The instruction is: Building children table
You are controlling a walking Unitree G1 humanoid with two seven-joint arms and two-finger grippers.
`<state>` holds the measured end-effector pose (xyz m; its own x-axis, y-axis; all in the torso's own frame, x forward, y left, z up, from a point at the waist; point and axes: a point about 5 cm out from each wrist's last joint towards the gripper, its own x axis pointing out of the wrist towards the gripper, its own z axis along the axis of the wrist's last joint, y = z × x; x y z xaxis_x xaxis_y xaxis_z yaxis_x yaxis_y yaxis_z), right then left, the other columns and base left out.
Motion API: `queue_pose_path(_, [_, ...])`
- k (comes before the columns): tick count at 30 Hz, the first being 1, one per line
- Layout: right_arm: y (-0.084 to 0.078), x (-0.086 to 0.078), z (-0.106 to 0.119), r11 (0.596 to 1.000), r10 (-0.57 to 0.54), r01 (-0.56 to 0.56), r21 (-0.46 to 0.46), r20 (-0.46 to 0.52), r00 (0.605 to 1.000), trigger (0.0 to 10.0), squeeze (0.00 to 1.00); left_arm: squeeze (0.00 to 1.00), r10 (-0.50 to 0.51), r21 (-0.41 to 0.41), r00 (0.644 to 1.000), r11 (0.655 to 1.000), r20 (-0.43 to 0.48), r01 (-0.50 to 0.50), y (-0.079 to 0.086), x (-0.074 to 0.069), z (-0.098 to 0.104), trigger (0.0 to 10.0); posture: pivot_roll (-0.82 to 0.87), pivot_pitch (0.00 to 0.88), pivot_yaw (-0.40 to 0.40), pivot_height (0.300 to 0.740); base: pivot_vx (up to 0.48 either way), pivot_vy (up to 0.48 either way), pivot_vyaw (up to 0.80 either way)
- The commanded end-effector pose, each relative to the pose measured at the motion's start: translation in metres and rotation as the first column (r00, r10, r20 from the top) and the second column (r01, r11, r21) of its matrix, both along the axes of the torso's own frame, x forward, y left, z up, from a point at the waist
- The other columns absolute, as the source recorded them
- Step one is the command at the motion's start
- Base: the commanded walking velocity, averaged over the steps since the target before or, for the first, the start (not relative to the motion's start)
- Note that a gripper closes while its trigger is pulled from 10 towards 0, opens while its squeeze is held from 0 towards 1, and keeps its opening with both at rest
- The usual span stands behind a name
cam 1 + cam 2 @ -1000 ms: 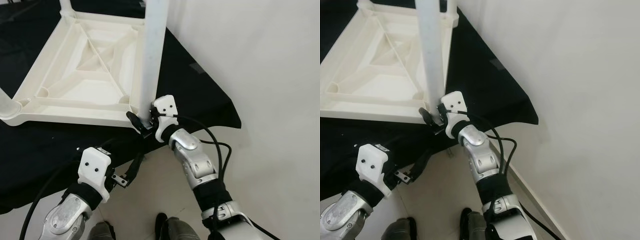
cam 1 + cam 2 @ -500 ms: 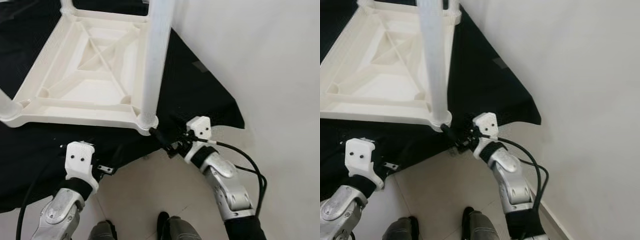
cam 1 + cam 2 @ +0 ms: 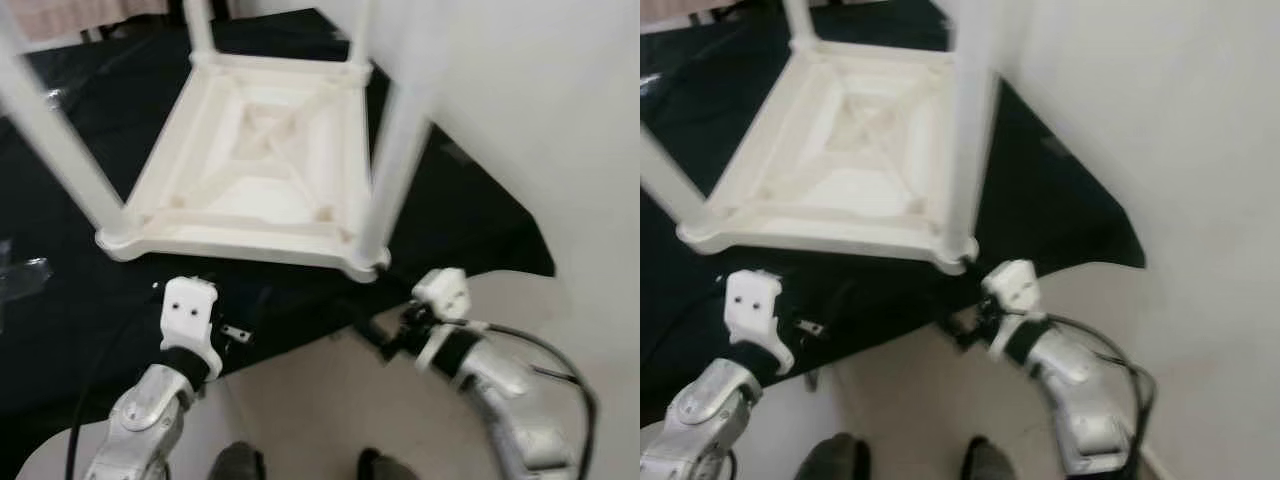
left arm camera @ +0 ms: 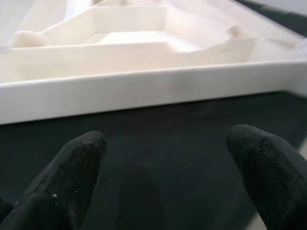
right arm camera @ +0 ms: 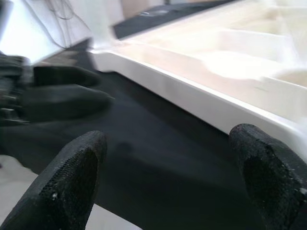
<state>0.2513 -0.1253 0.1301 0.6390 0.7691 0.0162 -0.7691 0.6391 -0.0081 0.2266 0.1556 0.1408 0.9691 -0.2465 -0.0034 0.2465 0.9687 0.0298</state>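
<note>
A white plastic table (image 3: 262,170) lies upside down on a black cloth (image 3: 60,330), legs pointing up. Both the left gripper (image 4: 168,177) and right gripper (image 5: 168,182) hover just beside its near edge, fingers spread apart, holding nothing

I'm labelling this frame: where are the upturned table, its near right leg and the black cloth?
Upturned table (image 3: 262,165), left eye view, ribbed underside.
Near right leg (image 3: 388,175), left eye view, mid-shaft.
Black cloth (image 3: 60,320), left eye view, bare near part.

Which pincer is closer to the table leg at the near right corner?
Right. The right pincer sits just below that leg; the left pincer is farther off, by the table's near edge.
</note>
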Motion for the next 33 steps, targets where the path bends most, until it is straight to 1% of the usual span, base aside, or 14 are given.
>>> queue_pose_path(1, [-0.008, -0.002, -0.002, 1.000, 0.005, -0.005, -0.010, -0.021, 1.000, 10.0, 0.00, 0.00, -0.033, 0.001, 0.999, 0.999, -0.009, 0.033, -0.007, -0.001, -0.004, 10.0, 0.06, 0.161, -0.078, 0.740, 0.000, 0.480, 0.00])
queue_pose_path(4, [-0.007, -0.002, -0.001, 1.000, 0.020, -0.020, -0.008, -0.022, 1.000, 10.0, 0.00, 0.00, -0.039, 0.001, 0.999, 0.999, -0.009, 0.039, -0.009, -0.001, -0.004, 10.0, 0.06, 0.160, -0.078, 0.740, 0.000, 0.480, 0.00])
queue_pose_path(7, [-0.002, -0.001, 0.001, 0.998, 0.058, -0.058, -0.002, -0.026, 0.998, 10.0, 0.00, 0.00, -0.040, 0.002, 0.999, 0.999, -0.004, 0.040, -0.010, -0.001, -0.004, 10.0, 0.07, 0.161, -0.083, 0.740, 0.000, 0.480, 0.00])
queue_pose_path(10, [0.010, 0.007, 0.004, 0.998, 0.063, -0.064, -0.015, -0.004, 0.998, 10.0, 0.00, 0.00, -0.035, 0.014, 0.999, 0.999, 0.010, 0.035, -0.009, 0.000, -0.002, 10.0, 0.07, 0.159, -0.081, 0.740, 0.000, 0.480, 0.00])
queue_pose_path(11, [0.010, 0.007, 0.004, 0.998, 0.063, -0.064, -0.015, -0.004, 0.998, 10.0, 0.00, 0.00, -0.035, 0.014, 0.999, 0.999, 0.010, 0.035, -0.009, 0.000, -0.002, 10.0, 0.07, 0.159, -0.081, 0.740, 0.000, 0.480, 0.00])
queue_pose_path(13, [0.018, 0.013, 0.012, 0.997, 0.082, -0.082, -0.012, 0.038, 0.996, 10.0, 0.00, 0.00, -0.063, 0.018, 0.998, 0.998, 0.020, 0.063, -0.012, 0.001, -0.002, 10.0, 0.09, 0.156, -0.082, 0.740, 0.000, 0.000, 0.78])
queue_pose_path(16, [0.022, 0.018, 0.016, 0.996, 0.091, -0.090, -0.010, 0.055, 0.994, 10.0, 0.00, 0.00, -0.088, 0.014, 0.996, 0.996, 0.022, 0.087, -0.016, 0.000, -0.003, 10.0, 0.09, 0.155, -0.083, 0.740, 0.000, 0.000, 0.79])
queue_pose_path(17, [0.023, 0.023, 0.021, 0.996, 0.089, -0.089, -0.011, 0.068, 0.994, 10.0, 0.00, 0.00, -0.112, 0.012, 0.993, 0.994, 0.024, 0.112, -0.020, -0.001, -0.004, 10.0, 0.10, 0.155, -0.084, 0.740, 0.000, 0.000, 0.79])
queue_pose_path(19, [0.017, 0.032, 0.027, 0.997, 0.070, -0.068, -0.023, 0.082, 0.994, 10.0, 0.00, 0.00, -0.159, 0.013, 0.987, 0.987, 0.026, 0.159, -0.027, -0.005, -0.006, 10.0, 0.10, 0.157, -0.087, 0.740, 0.000, 0.000, 0.79])
queue_pose_path(21, [0.012, 0.035, 0.029, 0.998, 0.057, -0.053, -0.042, 0.088, 0.995, 10.0, 0.00, 0.00, -0.180, 0.008, 0.983, 0.984, 0.026, 0.180, -0.029, -0.008, -0.008, 10.0, 0.10, 0.157, -0.087, 0.740, 0.000, 0.000, 0.79])
queue_pose_path(22, [0.012, 0.035, 0.029, 0.998, 0.057, -0.053, -0.042, 0.088, 0.995, 10.0, 0.00, 0.00, -0.180, 0.008, 0.983, 0.984, 0.026, 0.180, -0.029, -0.008, -0.008, 10.0, 0.10, 0.157, -0.087, 0.740, 0.000, 0.000, 0.79])
queue_pose_path(25, [0.003, 0.041, 0.029, 0.996, 0.033, -0.025, -0.085, 0.095, 0.995, 10.0, 0.00, 0.00, -0.196, -0.022, 0.981, 0.980, -0.002, 0.196, -0.031, -0.010, -0.012, 10.0, 0.10, 0.157, -0.087, 0.740, 0.000, 0.000, 0.79])
queue_pose_path(27, [0.000, 0.044, 0.030, 0.996, 0.027, -0.018, -0.093, 0.097, 0.995, 10.0, 0.00, 0.00, -0.200, -0.029, 0.980, 0.979, -0.009, 0.200, -0.031, -0.010, -0.013, 10.0, 0.09, 0.160, -0.083, 0.740, 0.000, 0.000, 0.79])
queue_pose_path(33, [-0.007, 0.052, 0.034, 0.992, 0.023, -0.009, -0.123, 0.107, 0.994, 10.0, 0.00, 0.00, -0.215, -0.033, 0.976, 0.976, -0.018, 0.215, -0.031, -0.008, -0.015, 10.0, 0.10, 0.162, -0.083, 0.740, 0.000, 0.000, 0.79])
